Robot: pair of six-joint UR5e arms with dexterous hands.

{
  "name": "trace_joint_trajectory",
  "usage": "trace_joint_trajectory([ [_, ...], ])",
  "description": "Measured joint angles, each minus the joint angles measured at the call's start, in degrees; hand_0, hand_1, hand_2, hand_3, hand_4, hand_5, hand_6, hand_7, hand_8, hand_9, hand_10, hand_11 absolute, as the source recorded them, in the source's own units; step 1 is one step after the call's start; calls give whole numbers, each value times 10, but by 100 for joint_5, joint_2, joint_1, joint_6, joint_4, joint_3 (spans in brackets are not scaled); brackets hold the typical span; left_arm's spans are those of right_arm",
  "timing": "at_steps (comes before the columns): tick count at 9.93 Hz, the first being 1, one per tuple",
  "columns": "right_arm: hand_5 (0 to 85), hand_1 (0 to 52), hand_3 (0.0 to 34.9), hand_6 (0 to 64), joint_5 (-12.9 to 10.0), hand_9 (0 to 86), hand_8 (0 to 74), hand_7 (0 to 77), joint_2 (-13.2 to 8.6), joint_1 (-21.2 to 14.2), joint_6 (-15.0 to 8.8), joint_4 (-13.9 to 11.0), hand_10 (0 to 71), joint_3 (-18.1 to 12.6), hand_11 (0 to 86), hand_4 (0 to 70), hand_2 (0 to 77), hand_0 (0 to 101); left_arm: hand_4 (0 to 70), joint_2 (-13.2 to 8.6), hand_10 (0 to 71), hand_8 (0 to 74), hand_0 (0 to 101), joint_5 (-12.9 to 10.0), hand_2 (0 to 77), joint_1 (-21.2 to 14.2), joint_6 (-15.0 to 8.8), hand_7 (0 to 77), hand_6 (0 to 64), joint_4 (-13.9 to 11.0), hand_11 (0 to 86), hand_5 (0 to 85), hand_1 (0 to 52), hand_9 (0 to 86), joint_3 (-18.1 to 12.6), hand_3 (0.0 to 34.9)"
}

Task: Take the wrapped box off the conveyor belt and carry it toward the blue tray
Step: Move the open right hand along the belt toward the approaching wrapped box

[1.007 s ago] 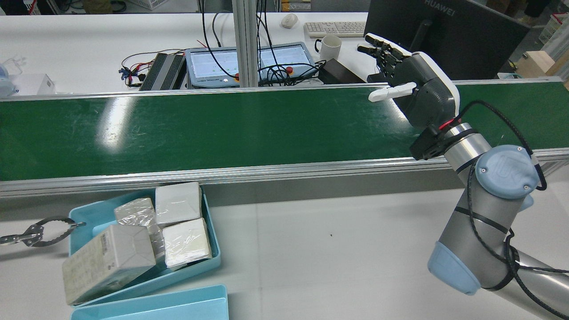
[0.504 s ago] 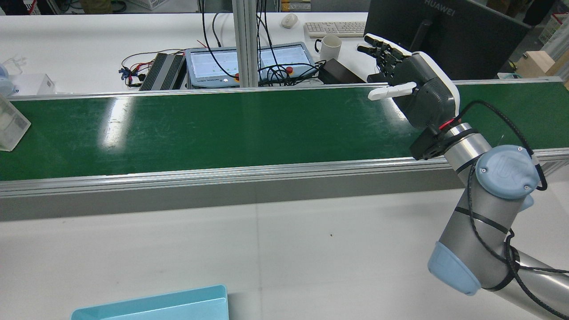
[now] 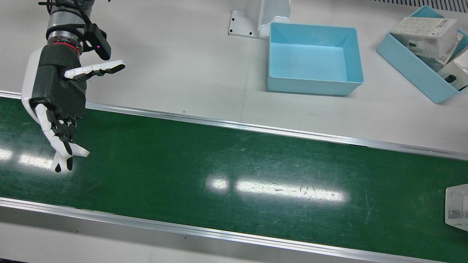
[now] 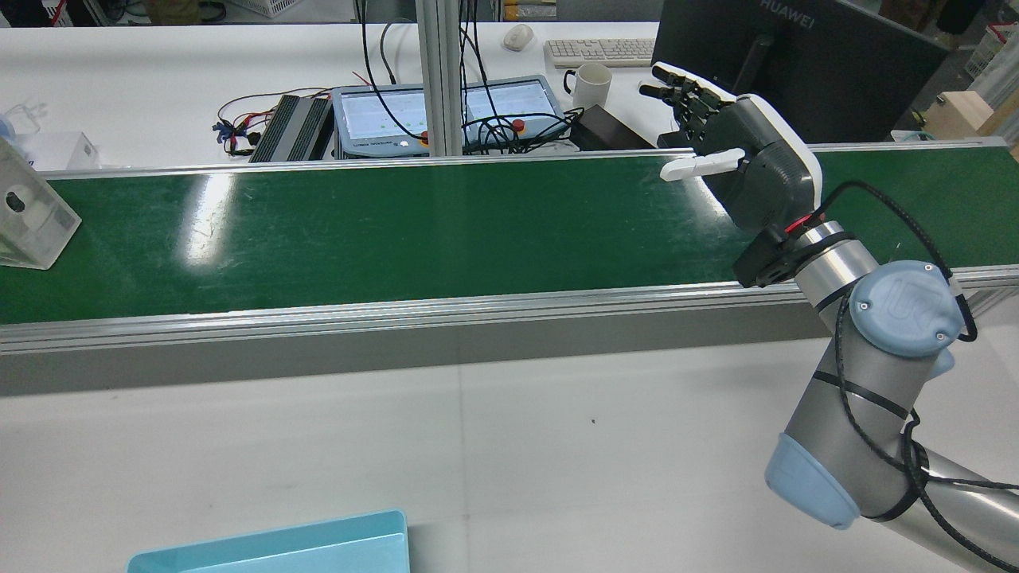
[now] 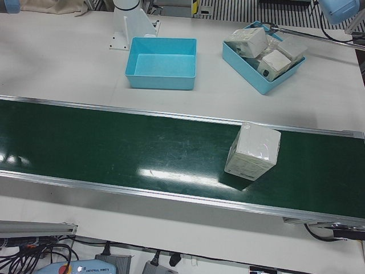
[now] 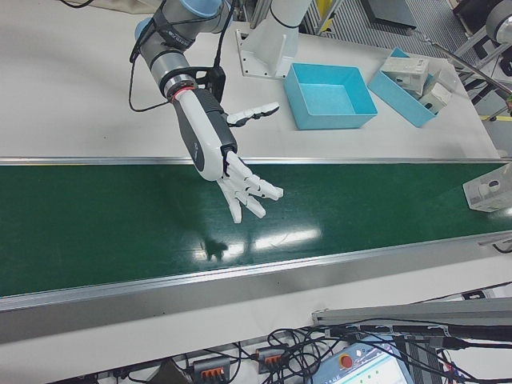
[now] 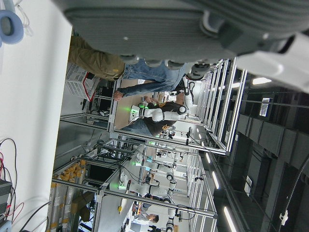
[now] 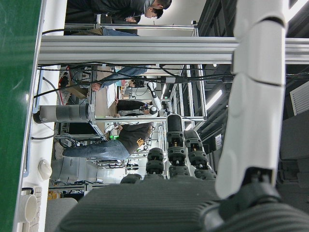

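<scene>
Waiting over the conveyor belt [image 3: 234, 160], right hand [image 3: 58, 98] spread, empty. Left hand: open, empty. Risk: wrapped box [image 5: 252, 151] passes before fingers close; slick film may slip.

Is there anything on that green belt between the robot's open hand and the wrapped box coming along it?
Nothing visible. The right hand hovers open over one end of the conveyor belt, the wrapped box sits far along it, and the stretch between them is bare.
</scene>
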State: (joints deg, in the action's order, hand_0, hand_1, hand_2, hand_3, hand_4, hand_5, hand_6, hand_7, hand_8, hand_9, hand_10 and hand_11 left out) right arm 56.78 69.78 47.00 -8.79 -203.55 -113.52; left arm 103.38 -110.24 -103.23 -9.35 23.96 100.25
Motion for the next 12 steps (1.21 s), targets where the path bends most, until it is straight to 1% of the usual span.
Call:
trace_joint_trajectory([
  [5,109,109,0,104,-6,109,82,229,0,-37,9,7,0,20,16,147,55,471,5,0,5,5,0,0,11,0,0,5,5,0,5,11,0,0,0,0],
  [6,109,98,0,104,-7,109,82,229,0,-42,13,10,0,26,16,147,38,470,5,0,0,5,0,0,11,0,0,5,5,0,5,11,0,0,0,0],
  [8,109,98,0,104,-6,104,82,229,0,-48,15,15,0,40,16,147,38,469,0,0,5,5,0,0,5,0,0,5,5,0,0,11,0,0,0,0],
  [11,109,109,0,104,-6,109,82,235,-73,-96,28,67,0,268,16,147,38,469,5,0,5,5,0,0,11,0,0,5,5,0,5,11,0,0,0,0],
  [12,109,109,0,104,-4,104,65,235,-116,-111,26,82,0,347,16,147,49,470,5,0,5,5,0,0,11,0,0,5,5,0,5,11,0,0,0,0],
])
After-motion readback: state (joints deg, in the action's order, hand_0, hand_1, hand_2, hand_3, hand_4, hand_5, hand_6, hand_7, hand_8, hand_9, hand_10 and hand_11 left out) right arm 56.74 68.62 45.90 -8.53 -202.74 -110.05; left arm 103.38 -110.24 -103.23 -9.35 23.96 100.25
